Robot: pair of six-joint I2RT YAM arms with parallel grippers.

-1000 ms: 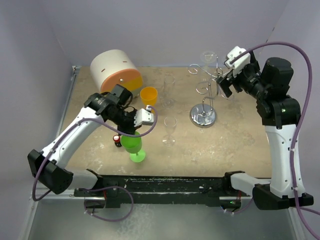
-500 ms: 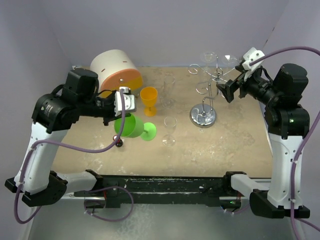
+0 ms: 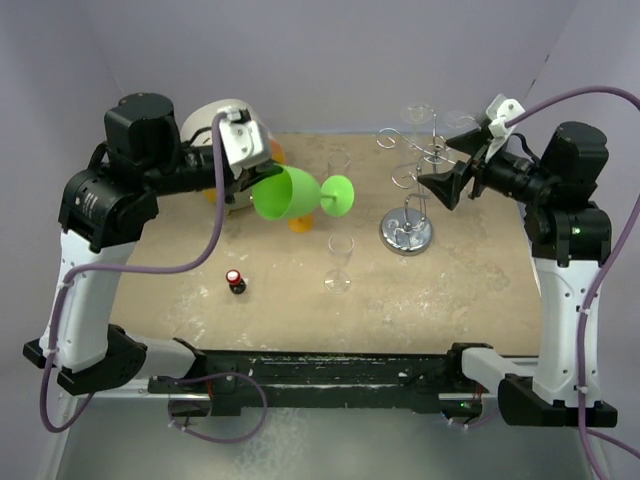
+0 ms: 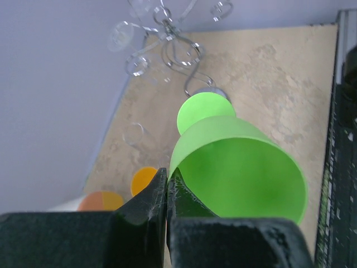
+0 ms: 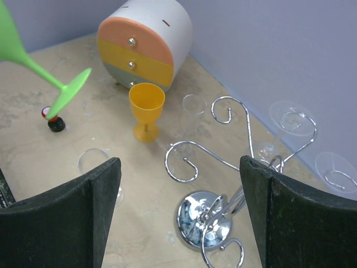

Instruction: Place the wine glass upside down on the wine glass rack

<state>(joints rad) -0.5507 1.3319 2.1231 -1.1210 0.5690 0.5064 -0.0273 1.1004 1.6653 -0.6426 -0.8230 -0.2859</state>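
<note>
The green wine glass point(image 3: 290, 193) is up in the air, over the far side of the tabletop point(image 3: 480, 300), a bit left of the middle. It lies on its side. Its round foot points at the wine glass rack point(image 3: 407, 232) and its open mouth points back at the left arm.

The left fingers point(image 4: 167, 183) are pinched tight on the rim of the cup. I think holding the rim leaves the stem and foot free to slip into a curly arm of the rack. The glass is already tipped fully onto its side.

The rack stands right of the middle of the tabletop. Two clear glasses point(image 5: 293, 120) hang on it upside down.

The right fingers point(image 3: 445, 185) are spread wide and hold nothing. They hang just beside the rack's top, maybe to steady it.
</note>
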